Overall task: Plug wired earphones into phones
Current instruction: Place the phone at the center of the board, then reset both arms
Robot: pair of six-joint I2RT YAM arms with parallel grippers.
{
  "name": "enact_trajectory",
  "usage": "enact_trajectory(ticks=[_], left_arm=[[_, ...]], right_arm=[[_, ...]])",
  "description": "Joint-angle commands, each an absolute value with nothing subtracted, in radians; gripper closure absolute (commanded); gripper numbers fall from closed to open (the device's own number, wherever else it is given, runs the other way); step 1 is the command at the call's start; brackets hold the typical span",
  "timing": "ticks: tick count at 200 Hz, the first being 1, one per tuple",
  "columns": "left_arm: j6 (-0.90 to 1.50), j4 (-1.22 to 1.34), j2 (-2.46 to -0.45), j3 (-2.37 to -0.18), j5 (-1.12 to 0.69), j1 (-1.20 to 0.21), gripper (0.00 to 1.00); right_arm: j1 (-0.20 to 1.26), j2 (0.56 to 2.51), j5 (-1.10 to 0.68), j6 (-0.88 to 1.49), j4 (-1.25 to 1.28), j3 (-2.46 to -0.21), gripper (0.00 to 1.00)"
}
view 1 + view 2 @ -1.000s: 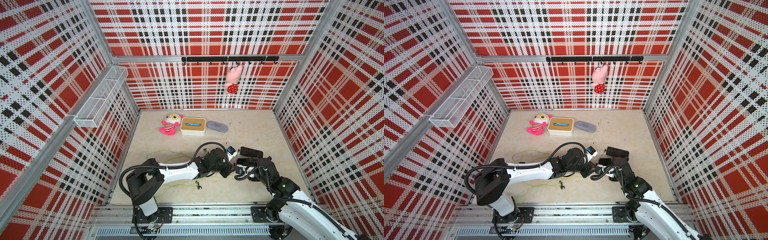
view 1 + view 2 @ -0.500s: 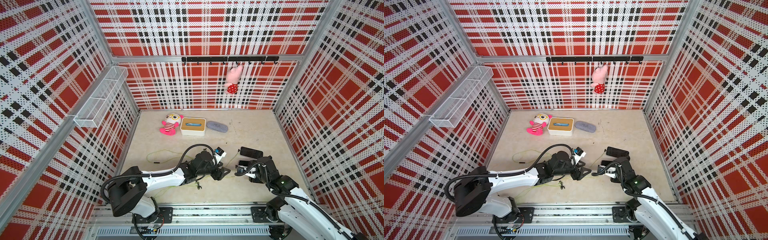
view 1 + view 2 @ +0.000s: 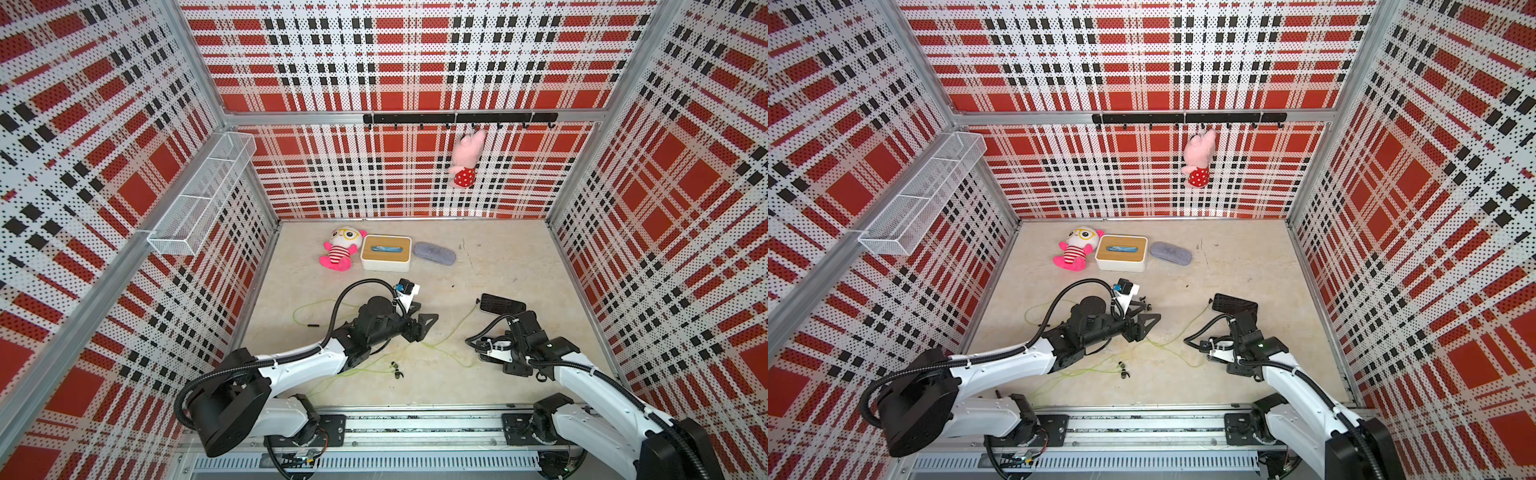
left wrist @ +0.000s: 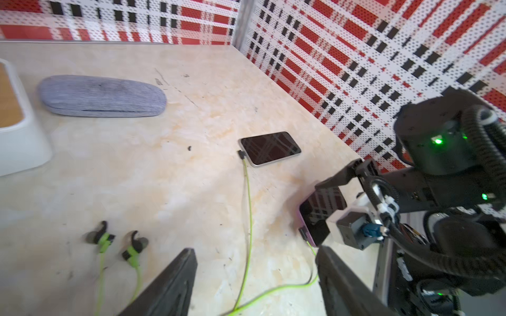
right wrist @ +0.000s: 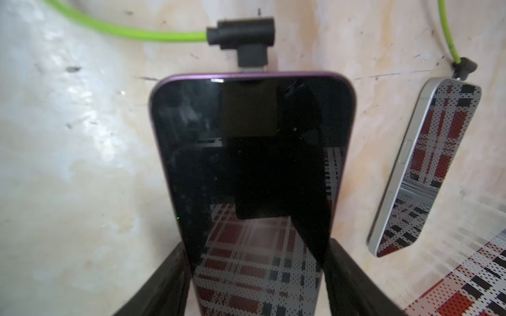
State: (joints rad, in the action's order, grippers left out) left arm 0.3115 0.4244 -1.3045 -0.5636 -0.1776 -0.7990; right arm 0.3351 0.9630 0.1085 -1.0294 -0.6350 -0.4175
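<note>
Right gripper [image 5: 256,246] clamps the purple-edged phone [image 5: 246,164], plug [image 5: 246,41] seated; silver-edged phone [image 3: 500,303] at its twelve o'clock, apparently plugged too. Left gripper [image 4: 254,250], at nine o'clock, spread empty. Release squarely, without dragging the cable [image 4: 249,197].

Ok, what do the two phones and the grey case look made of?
Purple phone: glossy glass face mirroring the plaid wall; rim probably metal. Silver phone: same mirror-like glass, satin metal-looking edge. Case: matte heathered grey fabric, likely over a hard shell.
</note>
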Motion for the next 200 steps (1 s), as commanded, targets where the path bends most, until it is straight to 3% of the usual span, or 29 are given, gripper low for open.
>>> enact_trajectory(ticks=[1, 16, 30, 56, 86, 103, 134, 162, 187, 200], left_arm=[[0.29, 0.477, -1.286, -0.532, -0.172, -0.765, 0.26], [0.284, 0.485, -1.288, -0.517, -0.178, -0.743, 0.26], [0.277, 0.491, -1.29, -0.506, -0.182, -0.724, 0.25], [0.271, 0.5, -1.254, -0.489, -0.178, -0.699, 0.22], [0.249, 0.513, -1.176, -0.449, -0.112, -0.684, 0.14], [0.258, 0.525, -1.128, -0.435, -0.041, -0.668, 0.0], [0.308, 0.524, -1.013, -0.416, 0.191, -0.587, 0.02], [0.309, 0.528, -0.891, -0.351, 0.518, -0.492, 0.02], [0.297, 0.538, -0.829, -0.292, 0.705, -0.387, 0.02], [0.274, 0.564, -0.825, -0.263, 0.733, -0.329, 0.02]], right_arm=[[0.325, 1.012, 0.091, -1.045, -0.664, -0.402, 0.5], [0.323, 1.031, 0.089, -1.036, -0.663, -0.408, 0.44], [0.324, 1.038, 0.095, -1.022, -0.672, -0.424, 0.33], [0.322, 1.006, 0.099, -0.999, -0.675, -0.445, 0.0], [0.322, 0.909, 0.059, -0.952, -0.669, -0.488, 0.0], [0.321, 0.827, 0.003, -0.858, -0.605, -0.528, 0.0], [0.322, 0.665, -0.083, -0.513, -0.232, -0.519, 0.0], [0.32, 0.586, 0.133, -0.113, 0.176, -0.375, 0.0], [0.318, 0.624, 0.513, 0.093, 0.472, -0.216, 0.0], [0.315, 0.705, 0.548, 0.083, 0.604, -0.153, 0.0]])
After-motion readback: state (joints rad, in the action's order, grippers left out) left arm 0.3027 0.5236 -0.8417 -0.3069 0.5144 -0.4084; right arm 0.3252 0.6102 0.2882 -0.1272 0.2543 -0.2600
